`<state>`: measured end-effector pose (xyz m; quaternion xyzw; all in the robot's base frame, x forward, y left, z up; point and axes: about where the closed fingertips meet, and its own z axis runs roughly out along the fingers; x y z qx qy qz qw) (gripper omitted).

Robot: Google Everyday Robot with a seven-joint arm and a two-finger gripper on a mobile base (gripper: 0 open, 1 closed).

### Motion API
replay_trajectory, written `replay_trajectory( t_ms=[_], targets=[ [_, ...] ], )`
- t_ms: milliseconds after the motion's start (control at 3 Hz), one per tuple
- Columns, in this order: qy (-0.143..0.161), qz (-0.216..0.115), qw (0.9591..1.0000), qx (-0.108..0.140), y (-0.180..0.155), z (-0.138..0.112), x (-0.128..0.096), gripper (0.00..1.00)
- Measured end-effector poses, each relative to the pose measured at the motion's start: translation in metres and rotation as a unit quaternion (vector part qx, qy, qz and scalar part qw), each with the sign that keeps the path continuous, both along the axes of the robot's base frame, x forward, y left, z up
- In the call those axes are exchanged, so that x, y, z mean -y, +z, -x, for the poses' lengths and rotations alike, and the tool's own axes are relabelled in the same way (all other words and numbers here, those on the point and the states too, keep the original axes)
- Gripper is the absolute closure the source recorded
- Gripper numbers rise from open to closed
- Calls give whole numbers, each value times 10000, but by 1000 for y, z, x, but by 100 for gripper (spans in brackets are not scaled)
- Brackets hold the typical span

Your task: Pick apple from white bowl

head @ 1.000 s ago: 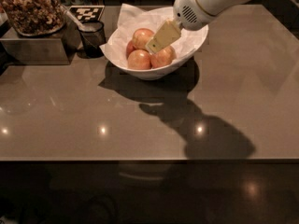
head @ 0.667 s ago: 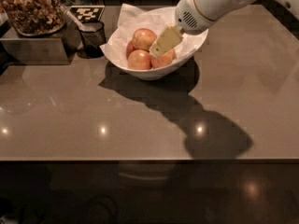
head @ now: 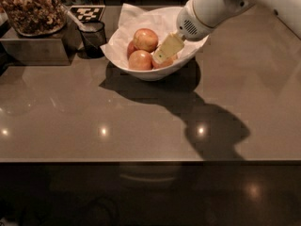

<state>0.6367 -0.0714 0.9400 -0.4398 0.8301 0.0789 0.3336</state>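
The white bowl (head: 186,51) stands on the far middle of the brown counter, lined with crumpled white paper. It holds several reddish-orange apples: one on top (head: 146,39), one at the front left (head: 140,60), one at the back left, and one mostly hidden under the gripper (head: 165,63). My gripper (head: 159,56), pale yellow on a white arm, comes in from the upper right. It reaches down into the bowl and sits against the right side of the apples, over the mostly hidden one.
A small dark cup (head: 93,37) with a utensil stands just left of the bowl. A clear container of brown nuts (head: 33,8) sits on a metal box (head: 37,48) at far left. A black-and-white tag (head: 87,13) lies behind them. The counter's front edge (head: 150,161) runs across.
The gripper has moved down and slightly right, deeper into the bowl among the apples. The bowl and apples have stayed in place.
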Motion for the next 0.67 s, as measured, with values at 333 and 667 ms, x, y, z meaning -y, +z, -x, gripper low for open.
replay_trajectory(
  t_ms=[333,667],
  targets=[
    [-4,-89,9999,-64,-6,-6,-6,27],
    [12,-144,9998,-112,-10,-10,-13,27]
  ],
)
